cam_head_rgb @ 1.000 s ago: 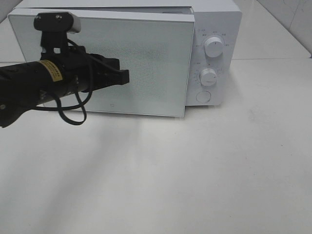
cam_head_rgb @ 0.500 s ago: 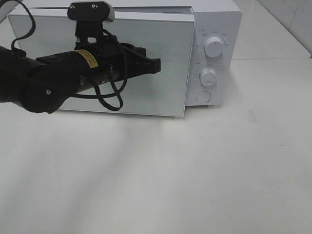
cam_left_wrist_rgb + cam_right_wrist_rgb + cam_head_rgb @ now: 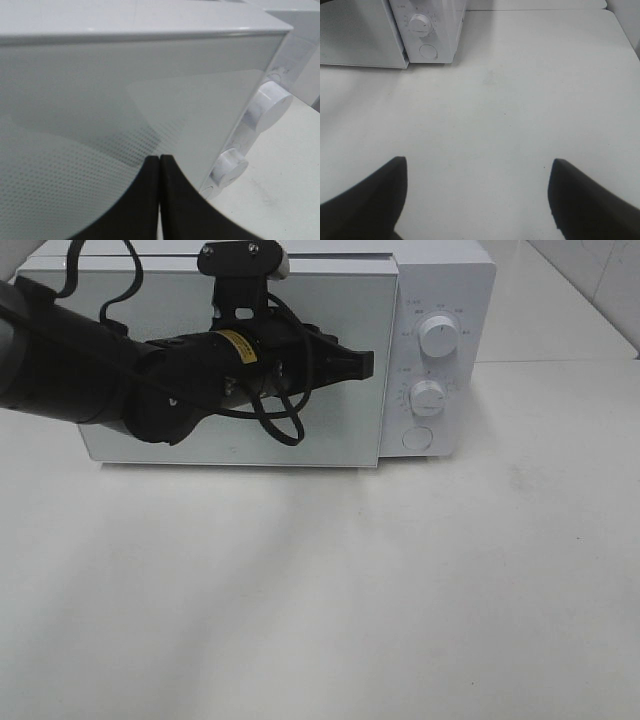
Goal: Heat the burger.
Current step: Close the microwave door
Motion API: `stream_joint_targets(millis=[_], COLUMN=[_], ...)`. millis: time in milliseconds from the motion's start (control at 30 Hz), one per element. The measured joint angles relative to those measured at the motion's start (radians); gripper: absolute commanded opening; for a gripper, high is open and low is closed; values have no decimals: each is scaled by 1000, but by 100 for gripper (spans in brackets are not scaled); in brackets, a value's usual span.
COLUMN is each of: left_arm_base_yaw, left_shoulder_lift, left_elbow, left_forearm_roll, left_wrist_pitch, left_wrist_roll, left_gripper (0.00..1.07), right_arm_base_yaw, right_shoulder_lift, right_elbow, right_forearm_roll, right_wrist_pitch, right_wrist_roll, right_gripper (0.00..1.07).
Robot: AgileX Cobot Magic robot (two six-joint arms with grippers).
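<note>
Microwave (image 3: 440, 280), white, stands at the back of the pale bench (image 3: 400, 590). Its frosted, dot-patterned door (image 3: 330, 435) lies flat against the front, shut or very nearly so. Right of the door, the control panel carries an upper dial (image 3: 439, 336), a lower dial (image 3: 427, 397) and a round button (image 3: 415, 438) beneath them.

The black left arm (image 3: 90, 380) reaches across the door from the left of the high view. It has a yellow label (image 3: 235, 343) on its wrist, a looped cable (image 3: 283, 430) hanging under it and a small camera (image 3: 245, 260) mounted above. The left claw (image 3: 366, 364) is pressed together: its two fingers (image 3: 145, 200) meet along a hairline seam with nothing pinched. The tips point at the door's right part, near the edge beside the panel, level between the two dials. Whether they touch the glass cannot be told.

The right claw (image 3: 477, 161) hangs over the bench in front of and to the right of the microwave, spread wide and holding nothing, well apart from the oven.

The burger shows in no view. The frosted door hides the oven's inside, so where it lies cannot be told.
</note>
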Motion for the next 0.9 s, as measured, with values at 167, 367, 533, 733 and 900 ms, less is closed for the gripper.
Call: stream_joint_targets(millis=[167, 367, 533, 733, 900], left_arm_base_yaw=[-4, -14, -13, -15, -24], left_shoulder_lift=[25, 51, 78, 87, 83], left_elbow=[-55, -104, -135, -143, -153], left_forearm_roll=[-1, -8, -57, -85, -98], left_wrist_pitch=[25, 53, 53, 75, 158], left_wrist_roll=[6, 29, 77, 119, 119], left_gripper=[0, 0, 0, 0, 0], right_arm_base_yaw=[0, 0, 0, 0, 0], right_shoulder_lift=[0, 0, 0, 0, 0], right_elbow=[0, 0, 0, 0, 0], right_forearm_roll=[0, 0, 0, 4, 5], right_wrist_pitch=[0, 0, 0, 0, 0], right_wrist_roll=[0, 0, 0, 0, 0], right_gripper=[75, 75, 75, 75, 75])
